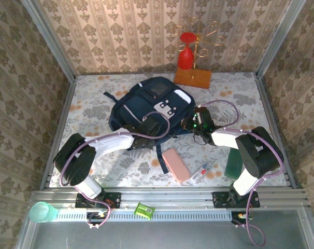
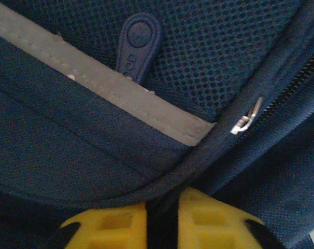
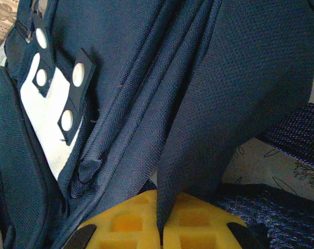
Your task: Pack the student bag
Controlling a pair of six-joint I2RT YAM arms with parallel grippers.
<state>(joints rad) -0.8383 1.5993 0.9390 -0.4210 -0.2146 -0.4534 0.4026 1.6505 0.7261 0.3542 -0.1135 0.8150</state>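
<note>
The student bag [image 1: 149,106], dark navy with a grey-white front patch, lies flat mid-table. My left gripper [image 1: 146,129] sits at its near edge. In the left wrist view the left gripper [image 2: 163,207] is slightly open, and a dark piped seam of the student bag [image 2: 95,155] runs in front of its yellow fingers [image 2: 115,228]. A pale stripe [image 2: 120,91] and a zipper pull [image 2: 245,120] run above it. My right gripper [image 1: 190,123] is at the bag's right side. Seen from the right wrist, the right gripper [image 3: 161,210] is shut on a raised fold of the student bag [image 3: 224,104].
A pink pencil case [image 1: 176,164], a small pen-like item [image 1: 201,172] and a dark green book [image 1: 233,165] lie near the front edge. At the back stands a wooden stand [image 1: 193,77] with a red piece. On the front rail rest a green cup [image 1: 40,211] and a small green item [image 1: 144,210].
</note>
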